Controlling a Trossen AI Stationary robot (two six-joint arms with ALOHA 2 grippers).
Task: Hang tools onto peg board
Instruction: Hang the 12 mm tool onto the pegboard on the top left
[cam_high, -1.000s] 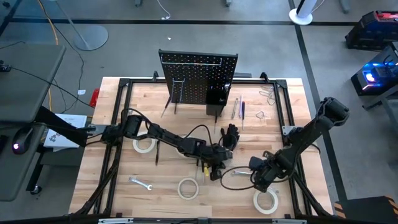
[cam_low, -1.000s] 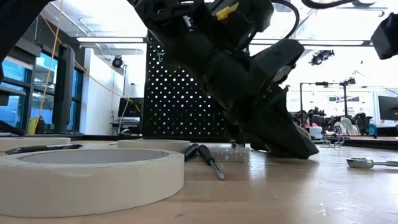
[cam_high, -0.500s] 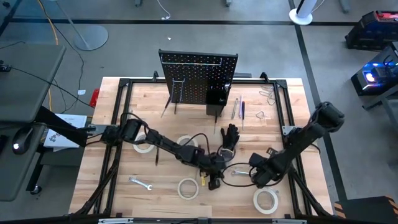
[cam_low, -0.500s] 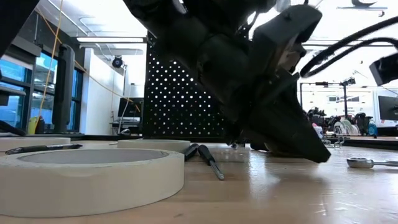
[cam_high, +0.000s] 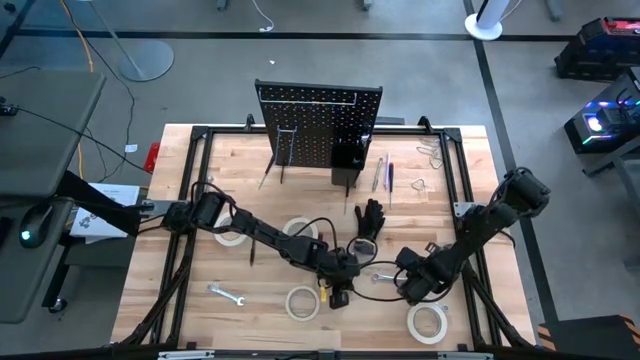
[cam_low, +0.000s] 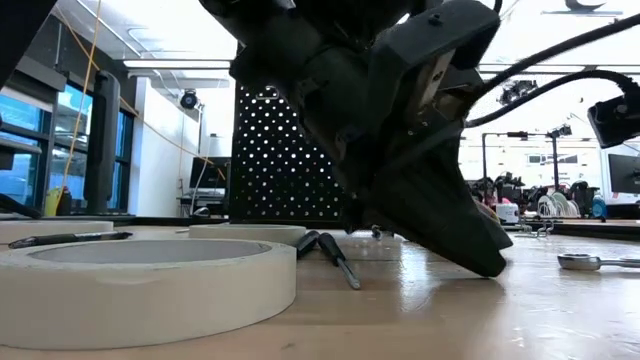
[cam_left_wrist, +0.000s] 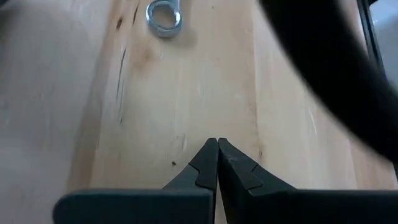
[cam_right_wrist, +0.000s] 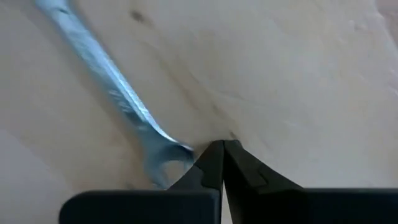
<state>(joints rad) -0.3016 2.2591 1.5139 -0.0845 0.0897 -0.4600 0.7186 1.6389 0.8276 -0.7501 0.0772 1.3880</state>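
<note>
1. The bench (cam_high: 470, 170) is a pale wood top in a black frame, with both arms reaching low over its near half.
2. The peg board (cam_high: 320, 125) stands upright at the far edge, a small black bin (cam_high: 347, 157) on its right part and thin rods (cam_high: 285, 145) hanging on its left part.
3. The left arm runs from the left edge across to the bench middle; the left hand (cam_high: 335, 295) is down at the wood with its fingers pressed together on nothing, a wrench ring (cam_left_wrist: 164, 15) lying ahead of it in the left wrist view.
4. The right arm comes in from the right edge; the right hand (cam_high: 402, 285) is low just right of the left one, fingers pressed together, their tips beside the open end of a wrench (cam_right_wrist: 118, 93) that lies flat on the wood, not pinched.
5. Tape rolls lie flat: one (cam_high: 428, 321) near the front right, one (cam_high: 302, 302) front centre, one (cam_high: 232, 232) on the left and one (cam_high: 299, 229) by the left arm.
6. A black glove (cam_high: 370, 218) lies in the middle, in front of the board.
7. Another wrench (cam_high: 226, 294) lies front left.
8. Two screwdrivers (cam_high: 384, 174) lie right of the bin.
</note>
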